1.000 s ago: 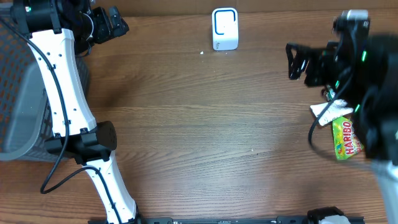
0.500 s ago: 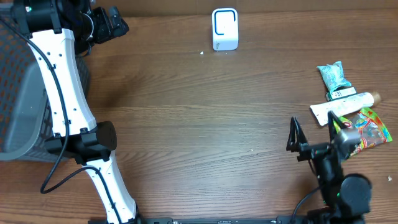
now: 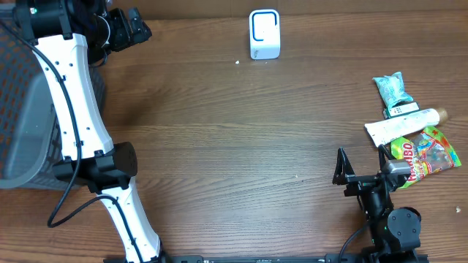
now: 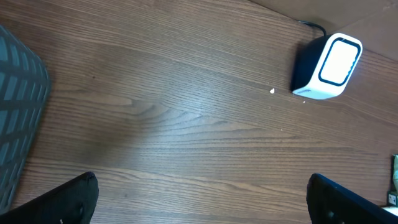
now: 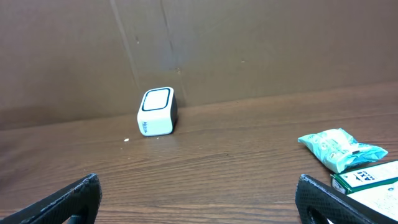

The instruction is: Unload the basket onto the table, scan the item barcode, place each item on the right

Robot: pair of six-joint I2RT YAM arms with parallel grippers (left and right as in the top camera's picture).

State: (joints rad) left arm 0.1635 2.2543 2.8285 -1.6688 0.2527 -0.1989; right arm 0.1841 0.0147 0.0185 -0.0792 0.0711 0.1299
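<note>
**Both grippers wide open, items lying at the table's right edge**

Starting at the far left, we see a grey mesh basket (image 3: 20, 124) at the edge of the wooden table (image 3: 219, 146). The left arm's white links run up beside it. The left gripper (image 3: 135, 25) is at the top left corner, near the back edge. In the left wrist view, the left gripper (image 4: 204, 200) has its two dark fingertips (image 4: 65, 202) at opposite lower corners of the frame. They are fully spread, with only bare wood between them. It grips and touches nothing.

Moving right, we find the barcode scanner (image 3: 264, 33), a small white box with a blue-outlined window. It stands upright at the back of the table, well apart from both grippers. A tiny white speck (image 3: 237, 62) lies just beside it.

Further right, near the front edge, is the right gripper (image 3: 365, 174), released like the left one. In its wrist view the fingers (image 5: 68, 200) are set far apart, and nothing is clasped between them.

At the right edge lie three items: a teal pouch (image 3: 392, 89), a white tube (image 3: 402, 124) just in front of it, and a Haribo bag (image 3: 430, 155) partly under the tube. From overhead, the right gripper's outer finger overlaps the bag's near corner. It does not touch the bag.
</note>
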